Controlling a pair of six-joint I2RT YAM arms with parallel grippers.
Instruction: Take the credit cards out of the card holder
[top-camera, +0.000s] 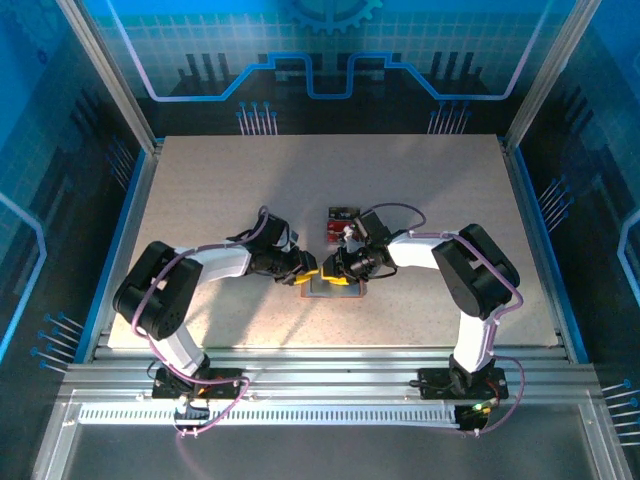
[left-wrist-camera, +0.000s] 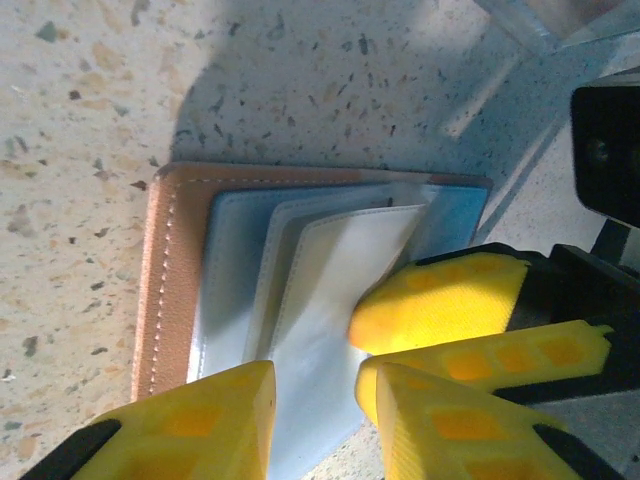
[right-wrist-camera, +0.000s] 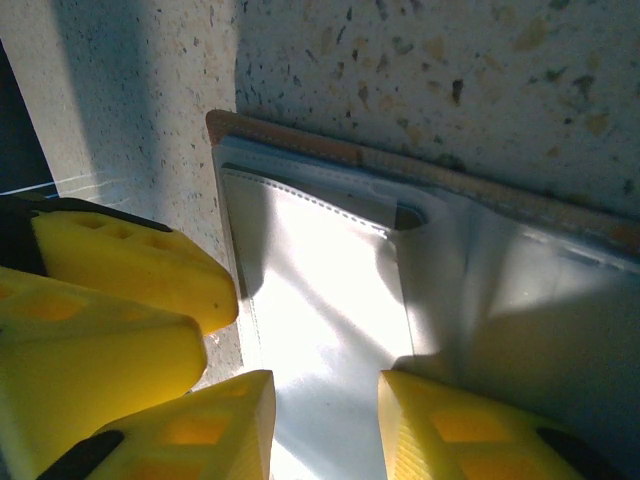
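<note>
Several layers make up the card holder (left-wrist-camera: 165, 290): a tan, leather-like outer cover with a pale stitched seam along its rim, a smooth blue-grey lining inside it, and glossy, translucent white sleeves fanned on top, one with a curved cut-out at its mouth. It lies spread open and flat on the speckled, stone-patterned table (top-camera: 200, 200), at the centre of the near half, where both arms meet. Whether any sleeve holds a card I cannot tell; their surfaces read as pale plastic with glare.

The credit cards (top-camera: 340, 225), one small flat rectangle nearly black and one red, lie just behind the holder on the table. A clear plastic edge (left-wrist-camera: 545, 25) shows at the far corner of the left wrist view; whether the cards rest in it I cannot tell.

The left gripper (left-wrist-camera: 320, 375) has blocky yellow fingers with a ribbed, recessed pattern; its jaws stand partly spread, straddling the near edge of the sleeves with bare sleeve showing in the gap. The right gripper (right-wrist-camera: 325, 380) matches it in build and is likewise partly spread over the white sleeve from the opposite side, its rounded fingertips (left-wrist-camera: 430, 300) touching the top sleeve close to the left pair.
</note>
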